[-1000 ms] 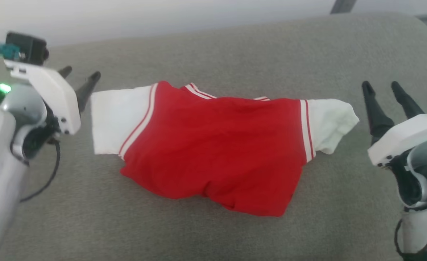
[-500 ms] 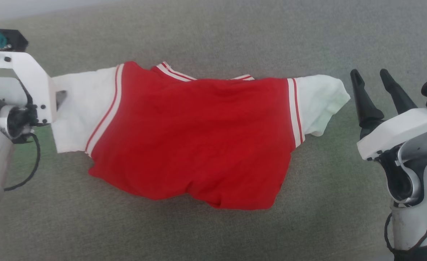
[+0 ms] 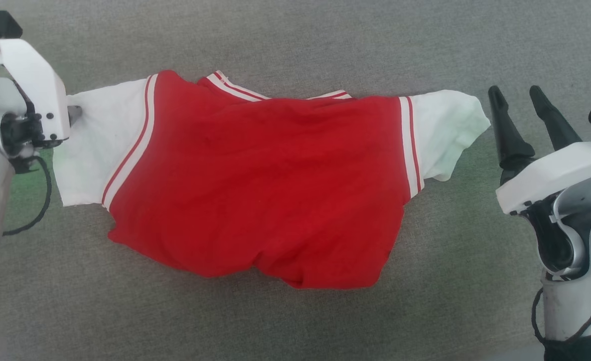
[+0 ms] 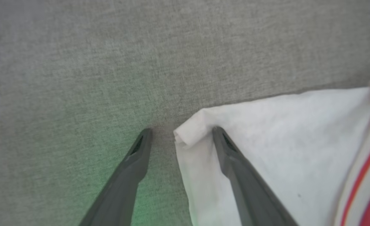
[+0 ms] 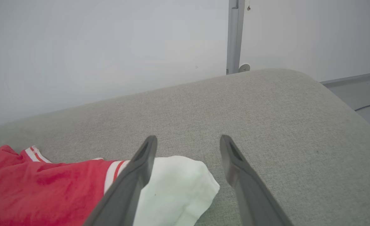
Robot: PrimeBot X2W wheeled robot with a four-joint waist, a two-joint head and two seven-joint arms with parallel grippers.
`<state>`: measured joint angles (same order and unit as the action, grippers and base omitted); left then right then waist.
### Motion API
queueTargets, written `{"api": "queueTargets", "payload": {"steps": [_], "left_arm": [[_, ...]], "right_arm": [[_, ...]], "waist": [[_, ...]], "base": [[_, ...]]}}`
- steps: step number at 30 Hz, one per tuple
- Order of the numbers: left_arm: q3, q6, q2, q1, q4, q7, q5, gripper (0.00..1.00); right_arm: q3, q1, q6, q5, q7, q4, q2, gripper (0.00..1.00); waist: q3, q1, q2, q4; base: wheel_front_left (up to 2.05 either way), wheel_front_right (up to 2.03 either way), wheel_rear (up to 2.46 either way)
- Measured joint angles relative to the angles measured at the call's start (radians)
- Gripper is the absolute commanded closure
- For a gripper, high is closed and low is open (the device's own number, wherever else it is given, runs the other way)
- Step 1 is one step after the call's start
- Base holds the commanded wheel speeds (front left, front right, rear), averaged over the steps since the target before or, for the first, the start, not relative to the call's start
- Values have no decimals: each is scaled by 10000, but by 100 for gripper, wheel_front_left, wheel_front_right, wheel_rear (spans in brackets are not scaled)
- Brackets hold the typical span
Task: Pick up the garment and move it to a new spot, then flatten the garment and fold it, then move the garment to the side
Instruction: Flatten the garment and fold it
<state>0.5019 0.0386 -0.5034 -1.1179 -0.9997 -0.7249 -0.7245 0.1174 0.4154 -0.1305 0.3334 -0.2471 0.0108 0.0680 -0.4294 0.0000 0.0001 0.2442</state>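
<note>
The garment (image 3: pixel 255 180) is spread across a grey upholstered surface (image 3: pixel 295 40), red body in the middle and a white sleeve reaching out to each side. It lies plain side up, with the striped collar trim (image 3: pixel 235 90) at its far edge and the hem bunched and uneven at the near edge.

The left gripper (image 4: pixel 182 130) is held wide open at the outer corner of the left sleeve (image 3: pixel 100 145). In the left wrist view a small curled fold of white cloth is seen between the two fingers – one finger is set over the sleeve, the other over bare grey fabric tinged with green light. Nothing is clamped; whether the fingers touch the cloth cannot be told.

The right gripper (image 3: pixel 514 90) is likewise spread wide and empty, just beside the crumpled right sleeve (image 3: pixel 446 130) – apart from it in the head view. A pale wall (image 5: pixel 109 47) and a metal post (image 5: pixel 233 34) are seen beyond the surface's rounded edge.
</note>
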Motion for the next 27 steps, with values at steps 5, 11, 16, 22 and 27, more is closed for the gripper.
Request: {"api": "queueTargets", "payload": {"steps": [5,11,16,22,27], "left_arm": [[52,27,174,-217,-238,196,-21,100],[98,104,357,-359,-474,512,-2,100],[117,192,272,-290,-600,671,-56,100],[-19,198,-121,137,-594,828,-203,100],[-138,92,-337,616,-502,794,-339,100]], "right_arm": [[31,62,0,0,-190,44,-23,0],[219,209,-2,-48,-474,234,69,0],[476,270,0,-117,-669,389,251,0],[585,352,0,-265,-872,430,290,0],[602,355,0,-313,-980,389,297,0]], "waist": [[-88,0,0,-14],[-62,0,-1,-295],[43,0,0,-665],[231,0,-1,-1147],[385,0,-1,-1489]], "base": [[0,0,0],[0,0,0],[0,0,0],[0,0,0],[0,0,0]]}}
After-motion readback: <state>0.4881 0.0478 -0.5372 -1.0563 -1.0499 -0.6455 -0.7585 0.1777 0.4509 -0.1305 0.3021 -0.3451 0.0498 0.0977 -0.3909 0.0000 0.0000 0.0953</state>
